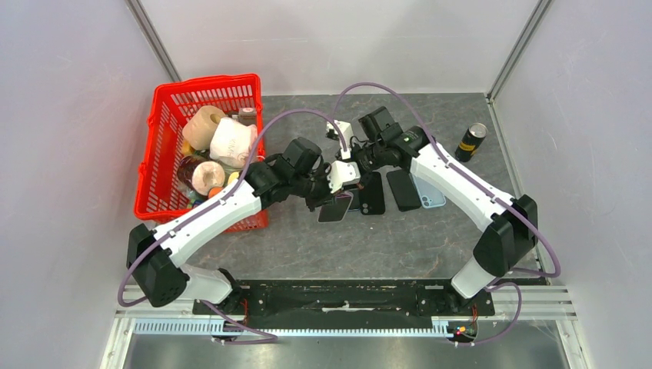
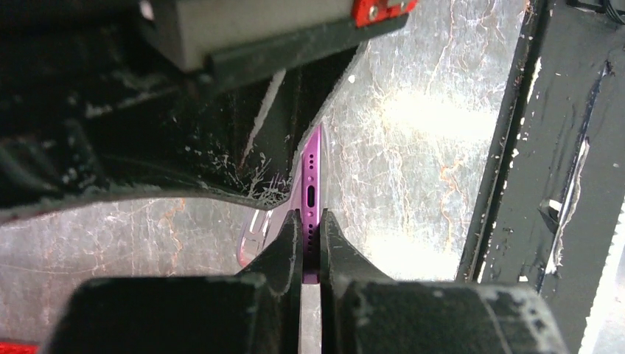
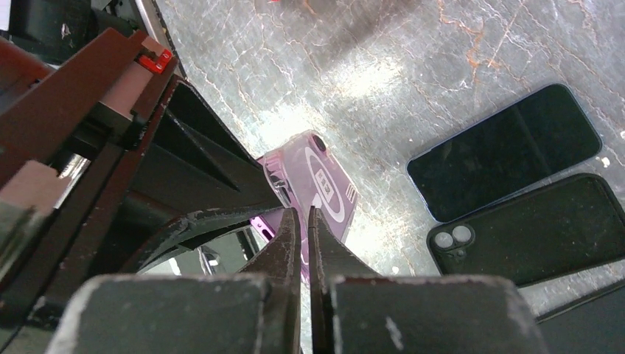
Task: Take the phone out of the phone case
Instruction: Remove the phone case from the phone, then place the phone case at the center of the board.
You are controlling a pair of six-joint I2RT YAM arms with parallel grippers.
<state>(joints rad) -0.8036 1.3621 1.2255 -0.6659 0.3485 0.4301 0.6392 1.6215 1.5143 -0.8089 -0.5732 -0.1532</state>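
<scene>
At ten o'clock on the table, the red plastic basket (image 1: 219,80) with lattice walls is holding paper rolls (image 1: 202,127) and other small goods that I cannot make out.

My left gripper (image 2: 311,221) is clamping its jaws tight on the bottom edge of the phone (image 2: 312,173). It is a slim, glossy purple slab with a charging slot and a row of small holes, and it is tilting up off the surface near the table's middle. The phone case (image 3: 328,184) is wrapping its back: clear, faintly purple plastic with rounded corners and a printed white ring.

My right gripper (image 3: 302,217) is reaching in from two o'clock with its jaws pressed almost together. The tips are touching the case's near edge. I cannot tell whether a lip of the case is sitting between them.

At three o'clock of the purple phone, a dark handset (image 3: 505,151) is lying screen-up. Beside it, a matte black one (image 3: 538,228) is showing two round lenses, and a pale blue case (image 1: 432,194) is lying just past them. A dark can (image 1: 471,141) with a yellow band is standing at two o'clock.

The table (image 1: 307,246) is showing grey, veined, glossy stone that is catching glare. Pale panels (image 1: 69,154) are enclosing three sides.
</scene>
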